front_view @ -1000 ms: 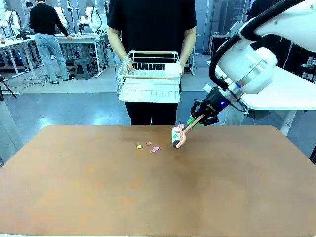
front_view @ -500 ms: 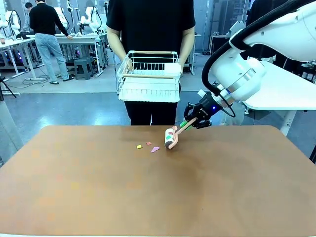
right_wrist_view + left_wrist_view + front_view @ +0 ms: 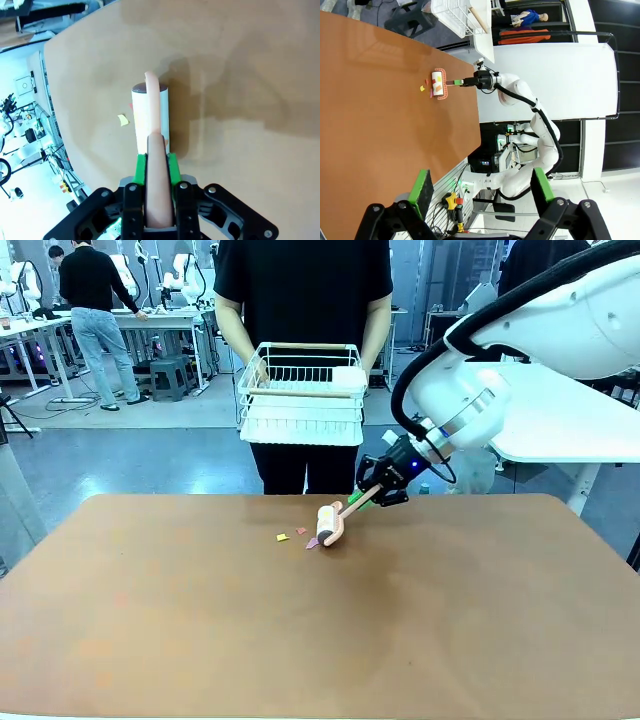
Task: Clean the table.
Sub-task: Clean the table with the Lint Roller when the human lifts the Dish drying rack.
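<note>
Front view: right gripper (image 3: 364,494) is clamped on the far end of a lint roller with a pale pink plastic handle and white paper roll (image 3: 327,523). The roll is down on the large reddish-brown matte table (image 3: 300,640), near its far edge and a bit right of centre. Small yellow and pink paper scraps (image 3: 283,537) lie just beside the roll, on its left. One pink bit looks to be touching it. A person at the far side holds a white wire rack (image 3: 300,390) well above the top.

Left wrist view: left gripper (image 3: 482,186) has its jaws wide with nothing in them, parked off the near edge. The table (image 3: 370,125) runs away from it, with the roller (image 3: 439,84) and scraps (image 3: 422,88) at the far end.

Right wrist view: green pads (image 3: 141,167) pinch the handle on both sides and the roll (image 3: 150,115) lies flat on the top. A yellow scrap (image 3: 122,119) sits just off its side.

Risks, my read:
- The grip is at the handle's end, so there's a long lever. Pressing too hard could twist the handle in the pads.
- A tilted roll would touch on one edge only, so scraps would get pushed along instead of sticking.
- Scraps are close to the far edge, so a fast sweep could flick them off the table.
- The yellow scrap sits farthest from the roll and one short pass may miss it.
</note>
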`<state>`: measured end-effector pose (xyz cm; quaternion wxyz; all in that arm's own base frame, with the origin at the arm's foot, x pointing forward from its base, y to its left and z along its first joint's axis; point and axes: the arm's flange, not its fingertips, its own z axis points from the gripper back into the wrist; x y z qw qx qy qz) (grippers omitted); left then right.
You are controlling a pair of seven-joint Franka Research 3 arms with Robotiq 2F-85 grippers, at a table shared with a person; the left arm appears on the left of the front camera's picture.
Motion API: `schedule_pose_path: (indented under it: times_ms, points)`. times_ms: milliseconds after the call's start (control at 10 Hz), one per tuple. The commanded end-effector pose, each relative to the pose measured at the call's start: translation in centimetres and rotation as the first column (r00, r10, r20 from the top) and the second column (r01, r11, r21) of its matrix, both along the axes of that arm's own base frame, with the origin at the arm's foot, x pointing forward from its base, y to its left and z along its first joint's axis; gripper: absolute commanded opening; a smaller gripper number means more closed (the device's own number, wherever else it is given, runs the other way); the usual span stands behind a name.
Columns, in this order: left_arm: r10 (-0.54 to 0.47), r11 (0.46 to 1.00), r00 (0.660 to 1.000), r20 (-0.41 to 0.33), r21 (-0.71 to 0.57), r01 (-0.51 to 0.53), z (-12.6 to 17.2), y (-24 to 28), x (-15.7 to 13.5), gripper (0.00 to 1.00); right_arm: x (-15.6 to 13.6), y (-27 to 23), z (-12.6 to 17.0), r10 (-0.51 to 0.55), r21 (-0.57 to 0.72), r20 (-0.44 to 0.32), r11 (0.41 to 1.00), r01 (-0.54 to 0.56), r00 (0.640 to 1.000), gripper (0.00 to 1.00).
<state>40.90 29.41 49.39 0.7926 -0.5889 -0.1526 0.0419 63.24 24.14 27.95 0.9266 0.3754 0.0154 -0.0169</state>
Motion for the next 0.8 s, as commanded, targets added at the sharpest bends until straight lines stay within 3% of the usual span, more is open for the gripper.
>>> schedule_pose_path:
  times_ms: [0,300,700]
  points:
    - [-0.001,1.0,1.0,0.016,-0.025,0.001,0.2,0.1,-0.3,1.0,0.3,3.8,-3.9,0.075,-0.096,-0.092,0.992,-0.084,0.993,0.21]
    - [-0.001,1.0,1.0,0.016,-0.025,0.001,0.2,0.1,-0.3,1.0,-0.7,10.9,-5.6,0.136,-0.111,-0.146,0.982,-0.153,0.98,0.21]
    - [-0.001,1.0,1.0,0.016,-0.025,0.001,0.2,0.1,-0.3,1.0,-1.9,16.9,-5.3,0.145,-0.168,-0.102,0.973,-0.161,0.984,0.21]
